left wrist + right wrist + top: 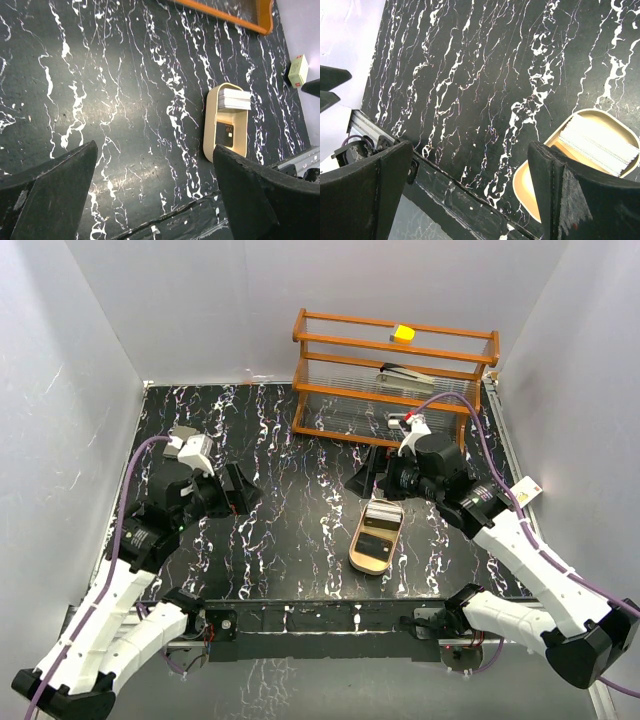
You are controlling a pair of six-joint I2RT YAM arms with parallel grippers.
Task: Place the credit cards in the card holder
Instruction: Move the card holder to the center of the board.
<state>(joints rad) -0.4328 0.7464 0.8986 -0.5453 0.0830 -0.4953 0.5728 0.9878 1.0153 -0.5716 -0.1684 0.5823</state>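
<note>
My right fingers (pixel 372 480), spread empty like the left fingers (pixel 235 495), hover just past the far end of the tray (pixel 372 566), where the cards (pixel 385 512) sit.

A tan oval tray (pixel 356 552) is lying on the black marbled bench (pixel 280 440), just in front of the right end effector (pixel 368 480) and well right of the left end effector (pixel 243 495). A wooden rack (pixel 395 345) is standing behind the right end effector, a yellow block (pixel 404 333) sitting on top. A small pale box (pixel 298 70) is sitting beyond the tray.
</note>
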